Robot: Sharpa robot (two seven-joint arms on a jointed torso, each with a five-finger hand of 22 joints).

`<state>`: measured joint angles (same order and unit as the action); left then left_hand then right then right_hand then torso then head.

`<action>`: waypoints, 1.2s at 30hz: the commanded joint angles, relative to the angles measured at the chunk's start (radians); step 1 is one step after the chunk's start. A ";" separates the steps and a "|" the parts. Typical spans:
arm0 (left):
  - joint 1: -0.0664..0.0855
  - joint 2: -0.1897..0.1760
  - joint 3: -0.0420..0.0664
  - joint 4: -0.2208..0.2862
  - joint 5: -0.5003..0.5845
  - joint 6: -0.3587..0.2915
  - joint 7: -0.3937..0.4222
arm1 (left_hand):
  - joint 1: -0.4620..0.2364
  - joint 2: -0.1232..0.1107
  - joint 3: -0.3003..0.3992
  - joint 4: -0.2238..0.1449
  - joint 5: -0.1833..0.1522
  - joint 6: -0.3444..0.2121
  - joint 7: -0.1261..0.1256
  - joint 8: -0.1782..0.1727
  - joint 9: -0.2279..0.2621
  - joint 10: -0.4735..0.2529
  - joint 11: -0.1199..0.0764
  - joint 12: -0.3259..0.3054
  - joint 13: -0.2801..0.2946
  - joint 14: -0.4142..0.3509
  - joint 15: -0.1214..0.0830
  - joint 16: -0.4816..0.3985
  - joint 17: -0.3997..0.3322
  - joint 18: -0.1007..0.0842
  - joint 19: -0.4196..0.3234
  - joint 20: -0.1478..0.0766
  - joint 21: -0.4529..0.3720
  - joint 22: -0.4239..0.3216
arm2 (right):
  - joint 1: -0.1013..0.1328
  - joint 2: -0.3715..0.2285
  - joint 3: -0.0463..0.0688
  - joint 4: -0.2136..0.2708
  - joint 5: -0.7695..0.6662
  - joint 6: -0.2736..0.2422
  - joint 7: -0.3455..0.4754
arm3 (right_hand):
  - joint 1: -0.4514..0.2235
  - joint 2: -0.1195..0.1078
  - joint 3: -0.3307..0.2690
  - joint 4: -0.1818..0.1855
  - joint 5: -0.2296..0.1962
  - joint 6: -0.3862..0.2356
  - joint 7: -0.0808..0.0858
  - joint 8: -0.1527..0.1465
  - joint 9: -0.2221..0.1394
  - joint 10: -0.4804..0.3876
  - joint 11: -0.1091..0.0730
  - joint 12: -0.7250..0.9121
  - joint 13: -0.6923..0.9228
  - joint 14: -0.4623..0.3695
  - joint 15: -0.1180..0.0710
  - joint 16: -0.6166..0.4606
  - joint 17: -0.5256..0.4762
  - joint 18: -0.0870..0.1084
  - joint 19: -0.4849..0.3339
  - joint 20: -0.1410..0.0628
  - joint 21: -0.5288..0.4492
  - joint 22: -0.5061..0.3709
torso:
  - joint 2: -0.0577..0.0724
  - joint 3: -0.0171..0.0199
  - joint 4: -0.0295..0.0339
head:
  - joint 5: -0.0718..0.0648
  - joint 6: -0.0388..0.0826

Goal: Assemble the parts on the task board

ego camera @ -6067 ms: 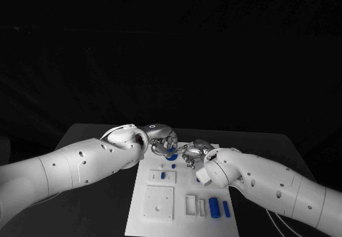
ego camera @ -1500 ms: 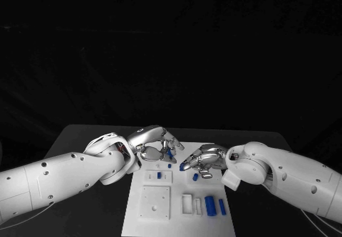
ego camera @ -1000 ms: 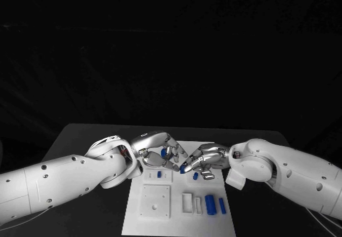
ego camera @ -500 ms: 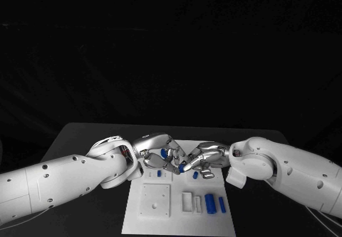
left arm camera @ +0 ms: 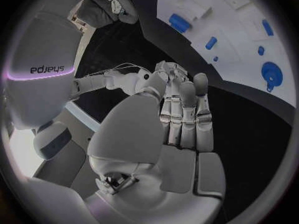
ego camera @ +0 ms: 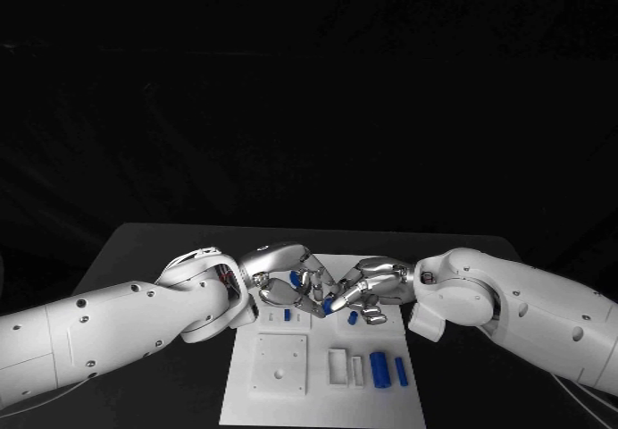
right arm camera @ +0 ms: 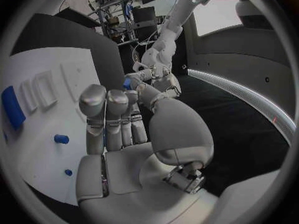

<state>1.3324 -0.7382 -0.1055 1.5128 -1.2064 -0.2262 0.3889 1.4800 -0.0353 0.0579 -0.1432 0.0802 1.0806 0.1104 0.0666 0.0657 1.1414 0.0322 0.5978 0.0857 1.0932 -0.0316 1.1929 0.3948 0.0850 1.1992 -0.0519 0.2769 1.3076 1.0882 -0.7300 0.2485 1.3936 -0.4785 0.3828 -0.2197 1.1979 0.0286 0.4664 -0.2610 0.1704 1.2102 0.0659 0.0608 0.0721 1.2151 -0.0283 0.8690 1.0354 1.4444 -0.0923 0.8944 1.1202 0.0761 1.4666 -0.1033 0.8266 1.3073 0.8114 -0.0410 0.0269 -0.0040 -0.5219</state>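
The white task board (ego camera: 325,375) lies in the middle of the black table. My right hand (ego camera: 359,290) hovers over the board's far part and pinches a small blue part (ego camera: 334,304) at its fingertips; the same blue part (right arm camera: 127,83) shows beyond my right hand (right arm camera: 118,129) in the right wrist view. My left hand (ego camera: 288,279) hangs just beside it, fingers stretched toward the right fingertips, nothing in them. In the left wrist view the left hand (left arm camera: 181,119) shows straight fingers and a bare palm. A round blue part (left arm camera: 271,72) lies on the task board (left arm camera: 236,20).
Loose blue parts lie on the board: a short peg (ego camera: 286,315), another (ego camera: 352,317), a thick bar (ego camera: 379,368) and a thin bar (ego camera: 401,372) near white blocks (ego camera: 341,366). A white square plate (ego camera: 281,365) sits at the near left. Black table (ego camera: 154,246) surrounds the board.
Over the last 1.5 s my left hand has moved toward the right hand until the fingertips nearly meet. The right hand has kept hold of the small blue part.
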 commanded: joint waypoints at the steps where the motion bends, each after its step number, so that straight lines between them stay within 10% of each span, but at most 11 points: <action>1: 0.000 0.005 0.001 -0.001 0.007 -0.017 -0.012 | -0.003 0.006 -0.003 0.001 0.004 0.007 -0.002 -0.003 0.000 -0.001 -0.008 0.020 0.010 0.015 0.000 0.015 0.007 -0.014 0.015 -0.001 0.013 0.023 | -0.001 0.004 0.000 0.007 0.014 0.042 0.014 | -0.005 -0.001 0.004 0.004 0.004 0.024 -0.002 0.003 0.041 -0.007 -0.002 -0.007 -0.001 -0.007 0.003 0.002 0.002 -0.006 -0.001 -0.005 -0.003 0.102 | 0.000 0.0000 -0.0008 | 0.000 0.002; 16: -0.003 0.020 0.001 0.005 -0.009 -0.080 -0.044 | -0.037 -0.003 -0.023 0.033 0.013 0.028 -0.013 -0.002 0.001 -0.072 -0.023 0.245 0.143 0.054 -0.014 0.101 0.034 -0.013 0.034 -0.014 0.121 0.023 | -0.002 0.013 0.000 0.020 0.071 -0.136 0.064 | -0.008 -0.008 -0.003 0.015 0.052 0.022 -0.003 0.003 0.043 -0.008 -0.002 -0.009 -0.004 -0.007 0.002 -0.003 0.000 -0.005 -0.002 -0.005 -0.008 0.101 | -0.001 -0.0009 0.0004 | 0.001 0.011; 36: -0.004 0.009 0.001 -0.004 -0.009 -0.136 -0.068 | -0.036 0.031 0.004 0.018 0.030 0.089 -0.028 -0.002 0.001 -0.062 -0.037 0.266 0.157 0.080 -0.027 0.101 0.070 -0.012 0.034 -0.027 0.183 0.021 | -0.004 0.012 -0.001 0.017 0.080 -0.117 0.054 | -0.009 -0.010 -0.003 0.018 0.054 0.021 -0.003 0.003 0.043 -0.008 -0.002 -0.009 -0.003 -0.006 0.002 -0.003 0.000 -0.006 -0.001 -0.006 -0.008 0.101 | 0.001 0.0000 0.0000 | 0.000 0.017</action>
<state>1.3276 -0.7282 -0.1055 1.5112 -1.2139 -0.3263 0.3324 1.4455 -0.0136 0.0545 -0.1257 0.1042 1.1611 0.0803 0.0659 0.0655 1.0786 0.0014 0.8662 0.2418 1.1669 -0.0589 1.2972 0.4639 0.0853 1.2309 -0.0737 0.4546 1.3080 1.0861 -0.7193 0.2485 1.4060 -0.4117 0.2415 -0.1791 1.1926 0.0231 0.4653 -0.2480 0.2208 1.2103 0.0660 0.0570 0.1134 1.2114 -0.0319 0.8621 1.0313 1.4445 -0.0922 0.8944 1.1207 0.0762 1.4666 -0.1033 0.8227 1.3073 0.8122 -0.0409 0.0264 -0.0035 -0.5060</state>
